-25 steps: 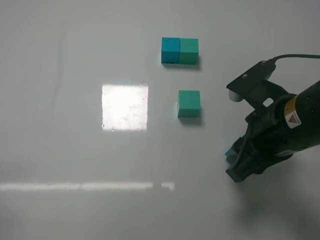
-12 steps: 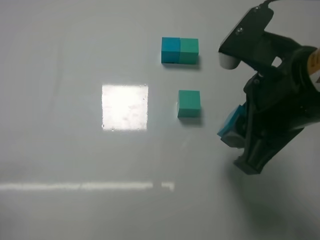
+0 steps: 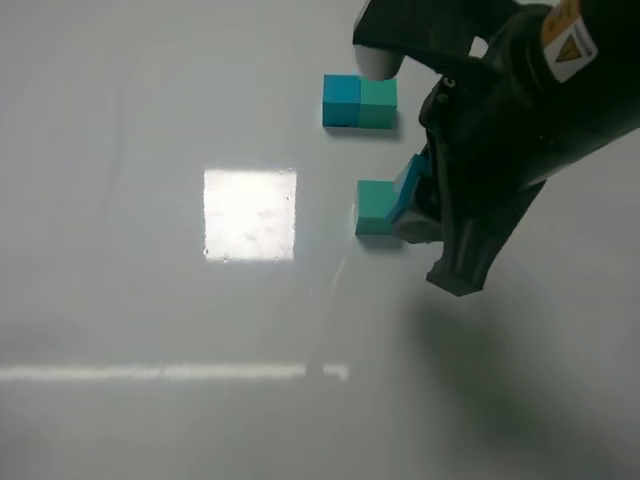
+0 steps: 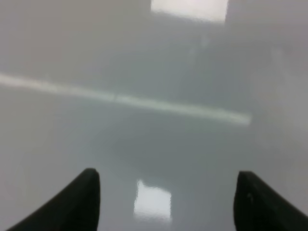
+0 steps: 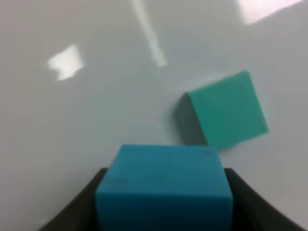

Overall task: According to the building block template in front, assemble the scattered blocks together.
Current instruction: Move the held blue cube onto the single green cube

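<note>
The template [image 3: 359, 101] lies beyond the loose cube [image 3: 375, 208], the held cube [image 3: 408, 182] (in the right pincer [image 5: 163, 208]) beside it.

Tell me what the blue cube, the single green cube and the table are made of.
Blue cube and green cube: matte, uniform colour, no glare; foam or painted wood, unclear which. Table: smooth, glossy pale surface reflecting lights, probably laminate.

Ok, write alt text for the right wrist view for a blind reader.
The right gripper grips a blue cube between its dark jaws. Beyond it a teal-green cube lies on the glossy white table, which shows bright light reflections.
</note>
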`<state>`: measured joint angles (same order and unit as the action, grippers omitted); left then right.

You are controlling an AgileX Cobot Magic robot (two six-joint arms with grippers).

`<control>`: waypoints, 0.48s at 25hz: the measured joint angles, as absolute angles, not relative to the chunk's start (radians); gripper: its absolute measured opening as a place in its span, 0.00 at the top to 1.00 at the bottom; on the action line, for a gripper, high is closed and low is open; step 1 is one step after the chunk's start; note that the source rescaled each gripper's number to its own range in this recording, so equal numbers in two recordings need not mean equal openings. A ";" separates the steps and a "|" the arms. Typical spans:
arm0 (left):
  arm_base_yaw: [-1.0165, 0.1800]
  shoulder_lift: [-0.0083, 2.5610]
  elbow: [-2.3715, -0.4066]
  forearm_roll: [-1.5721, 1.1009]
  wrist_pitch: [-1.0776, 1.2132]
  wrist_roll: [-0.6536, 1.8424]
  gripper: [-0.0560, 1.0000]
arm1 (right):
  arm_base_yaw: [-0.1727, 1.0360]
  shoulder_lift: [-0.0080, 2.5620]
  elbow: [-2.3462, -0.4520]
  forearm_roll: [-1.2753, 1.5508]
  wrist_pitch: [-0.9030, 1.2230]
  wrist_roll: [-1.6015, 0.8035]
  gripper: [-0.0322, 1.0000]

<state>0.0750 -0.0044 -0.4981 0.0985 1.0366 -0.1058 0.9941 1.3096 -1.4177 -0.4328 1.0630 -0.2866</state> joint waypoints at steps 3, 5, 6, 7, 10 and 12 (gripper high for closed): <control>0.075 -0.004 -0.498 0.098 1.037 -0.106 0.41 | 1.030 1.342 -1.419 -0.438 1.031 -0.303 0.79; 0.075 -0.004 -0.498 0.098 1.037 -0.106 0.41 | 1.051 1.364 -1.435 -0.448 1.022 -0.308 0.79; 0.075 -0.004 -0.498 0.098 1.037 -0.106 0.41 | 1.057 1.375 -1.451 -0.449 1.020 -0.313 0.79; 0.075 -0.004 -0.498 0.098 1.037 -0.106 0.41 | 1.061 1.387 -1.473 -0.449 1.019 -0.322 0.79; 0.075 -0.004 -0.498 0.098 1.037 -0.106 0.41 | 1.062 1.425 -1.546 -0.455 1.015 -0.363 0.79; 0.075 -0.004 -0.498 0.098 1.037 -0.106 0.41 | 1.062 1.453 -1.581 -0.459 1.013 -0.410 0.79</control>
